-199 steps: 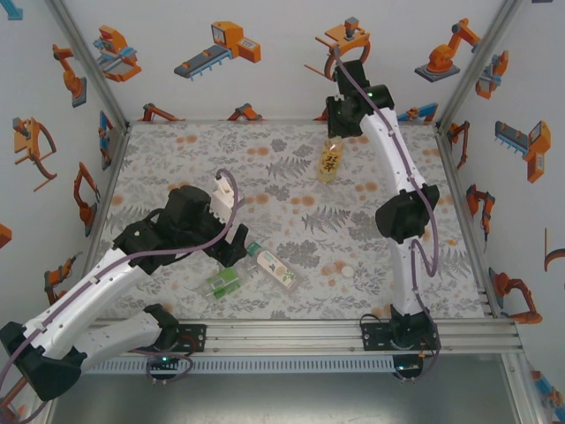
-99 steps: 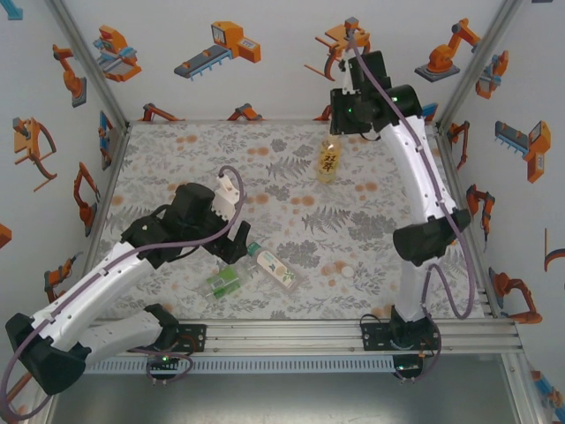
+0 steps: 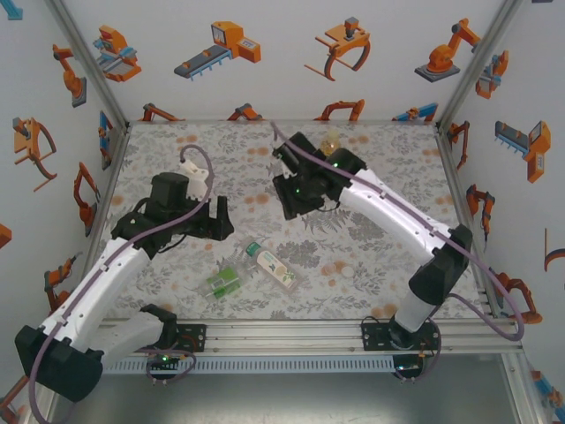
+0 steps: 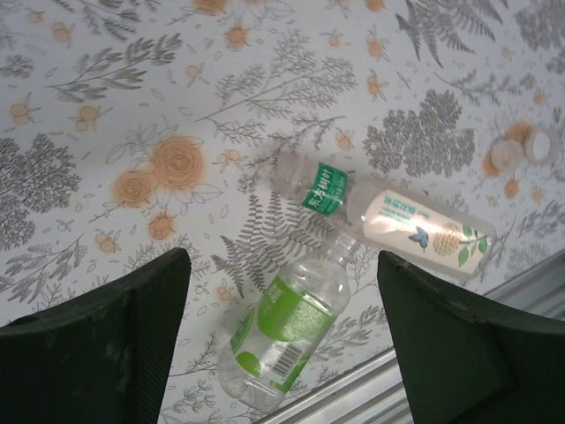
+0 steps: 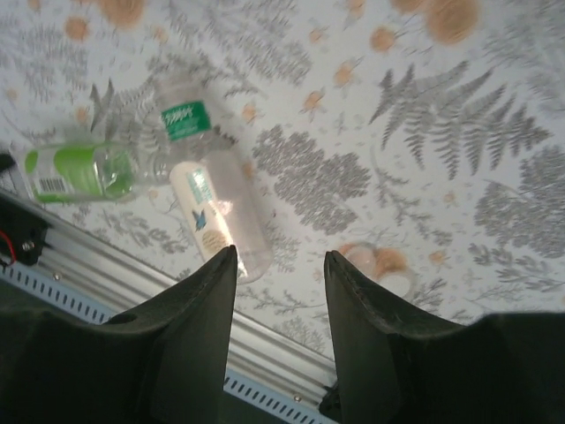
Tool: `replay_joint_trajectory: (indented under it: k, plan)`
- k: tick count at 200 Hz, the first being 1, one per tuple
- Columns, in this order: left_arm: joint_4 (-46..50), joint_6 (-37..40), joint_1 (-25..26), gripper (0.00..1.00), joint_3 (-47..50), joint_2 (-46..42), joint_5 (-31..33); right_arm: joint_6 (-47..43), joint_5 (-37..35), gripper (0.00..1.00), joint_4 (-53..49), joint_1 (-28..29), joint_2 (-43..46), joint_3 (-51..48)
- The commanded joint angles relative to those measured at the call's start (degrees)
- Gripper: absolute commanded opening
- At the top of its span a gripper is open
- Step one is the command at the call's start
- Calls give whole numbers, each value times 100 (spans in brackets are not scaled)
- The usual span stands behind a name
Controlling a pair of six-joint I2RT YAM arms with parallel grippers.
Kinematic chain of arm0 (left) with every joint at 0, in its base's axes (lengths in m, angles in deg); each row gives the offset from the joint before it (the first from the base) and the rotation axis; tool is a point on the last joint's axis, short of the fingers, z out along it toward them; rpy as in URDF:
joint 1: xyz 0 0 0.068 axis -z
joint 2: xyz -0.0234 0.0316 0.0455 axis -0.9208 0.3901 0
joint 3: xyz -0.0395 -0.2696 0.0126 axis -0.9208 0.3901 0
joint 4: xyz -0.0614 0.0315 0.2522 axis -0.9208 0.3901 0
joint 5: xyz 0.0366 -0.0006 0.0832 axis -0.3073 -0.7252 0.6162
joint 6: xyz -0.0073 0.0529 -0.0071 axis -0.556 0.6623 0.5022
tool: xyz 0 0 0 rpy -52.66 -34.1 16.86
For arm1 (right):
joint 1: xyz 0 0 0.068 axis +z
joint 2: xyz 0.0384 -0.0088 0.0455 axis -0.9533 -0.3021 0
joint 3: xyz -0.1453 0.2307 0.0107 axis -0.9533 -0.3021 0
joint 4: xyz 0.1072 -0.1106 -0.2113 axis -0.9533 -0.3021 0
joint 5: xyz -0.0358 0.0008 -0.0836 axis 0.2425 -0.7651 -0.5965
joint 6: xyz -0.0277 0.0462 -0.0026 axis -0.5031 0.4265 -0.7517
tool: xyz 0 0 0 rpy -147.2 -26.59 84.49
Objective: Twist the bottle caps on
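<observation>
Item: cap-screwing job, status early to mid, approx. Amber bottle [image 3: 331,142]: upright at far side of table [image 3: 177,150], partly behind right arm; top looks pale, but can't tell for sure whether a cap is on. White-labelled bottle [image 4: 402,221]: lying on its side near front edge, neck pointing away from the rail, no cap made out on it. Green-labelled bottle [image 4: 284,329]: also lying down, its neck touching the white-labelled one's side, mouth looks bare. Two loose caps [image 4: 509,155]: flat on table, close together, to the right of the lying pair & apart from them. Left gripper [image 4: 282,261]: fingers spread wide, nothing between, hovering above the lying pair. Right gripper [image 5: 281,256]: fingers parted w/ a moderate gap, nothing pinched, over mid-table looking toward the same pair & the caps. Judgement: at most one bottle done; two bottles outstanding, each needing to be stood up or held, given a cap & twisted shut. No bottle or cap in hand atm, so next step is a pickup.
</observation>
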Motion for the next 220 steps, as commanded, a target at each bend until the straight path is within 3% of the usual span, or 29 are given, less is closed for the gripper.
replay_joint_trajectory:
  k: [1,27,89,153,220]
  plan:
    - [-167,-350,-418,79,150,-213,-375,253,-164,48,285,394,-13,-258]
    - [-101,-376,-839,80,287,-448,-480,176,-270,60,402,791,-296,-465]
    - [68,-396,-1359,80,651,-943,-653,-225,-149,71,772,1201,-1091,-745]
    - [5,-528,-1379,80,768,-1034,-714,-439,-69,70,1207,1203,-1793,-848]
    - [-24,-512,-1379,81,733,-1056,-770,-475,-211,61,1272,1099,-2399,-583]
